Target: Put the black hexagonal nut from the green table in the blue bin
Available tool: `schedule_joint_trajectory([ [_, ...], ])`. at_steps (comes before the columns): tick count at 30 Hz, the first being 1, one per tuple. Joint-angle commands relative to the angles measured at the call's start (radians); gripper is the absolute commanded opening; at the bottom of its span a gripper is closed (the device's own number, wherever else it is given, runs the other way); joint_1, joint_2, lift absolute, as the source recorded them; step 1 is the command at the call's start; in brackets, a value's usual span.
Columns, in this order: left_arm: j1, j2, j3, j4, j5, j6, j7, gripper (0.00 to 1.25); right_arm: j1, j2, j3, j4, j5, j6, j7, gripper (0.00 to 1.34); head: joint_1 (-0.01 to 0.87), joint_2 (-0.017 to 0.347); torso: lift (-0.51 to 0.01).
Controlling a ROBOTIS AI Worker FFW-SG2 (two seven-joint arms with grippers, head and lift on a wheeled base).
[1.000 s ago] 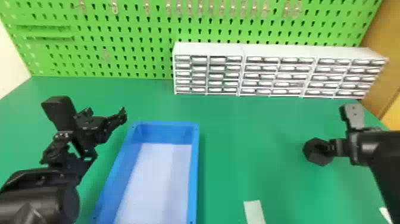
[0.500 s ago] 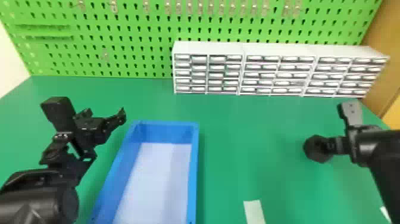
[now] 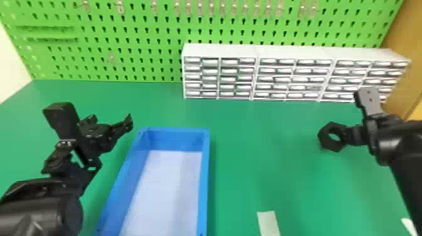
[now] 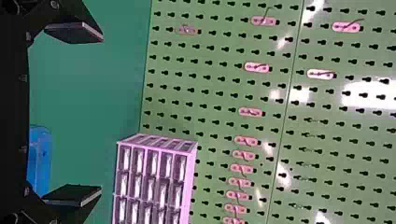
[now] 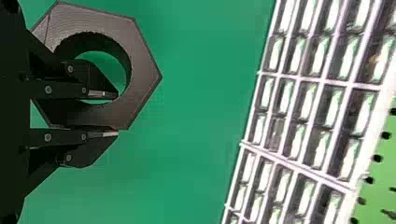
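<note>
The green counter (image 3: 267, 175) carries the blue bin (image 3: 204, 188), long axis near-to-far. The left gripper (image 4: 101, 114), left of the bin, stands wide open, empty. The right gripper (image 5: 117, 115) has its jaws nearly closed across one wall of the black hexagonal nut (image 5: 142, 70); transfer requires leftward travel.

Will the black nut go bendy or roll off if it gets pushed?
Probably not bendy: the nut has crisp corners while the right hand pinches it. Its flat sides should make it bad at rolling. It might swivel, since the hand holds just one side of it.
</note>
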Motion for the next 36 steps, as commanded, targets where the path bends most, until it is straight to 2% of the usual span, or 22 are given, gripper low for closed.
schedule_joint_trajectory([
  [1, 0.000, 0.000, 0.001, -0.001, 0.000, 0.000, 0.000, 1.11, 0.002, 0.008, 0.016, -0.049, -0.065, -0.029, -0.001, 0.14, 0.666, 0.032, -0.100],
  [13, 0.003, 0.000, 0.004, -0.001, 0.002, 0.000, -0.002, 1.11, 0.018, 0.019, 0.108, -0.207, -0.312, -0.129, -0.051, 0.14, 0.666, 0.032, -0.100],
  [21, 0.006, 0.000, 0.008, -0.001, 0.002, 0.000, -0.002, 1.11, 0.034, 0.013, 0.214, -0.297, -0.394, -0.141, -0.072, 0.14, 0.666, 0.032, -0.100],
  [29, 0.008, 0.000, 0.010, -0.001, 0.002, 0.000, -0.002, 1.11, 0.057, 0.024, 0.320, -0.380, -0.467, -0.164, -0.084, 0.14, 0.666, 0.032, -0.100],
  [36, 0.008, 0.000, 0.013, -0.001, 0.003, 0.000, -0.002, 1.11, 0.069, 0.025, 0.430, -0.415, -0.548, -0.192, -0.087, 0.14, 0.666, 0.032, -0.100],
])
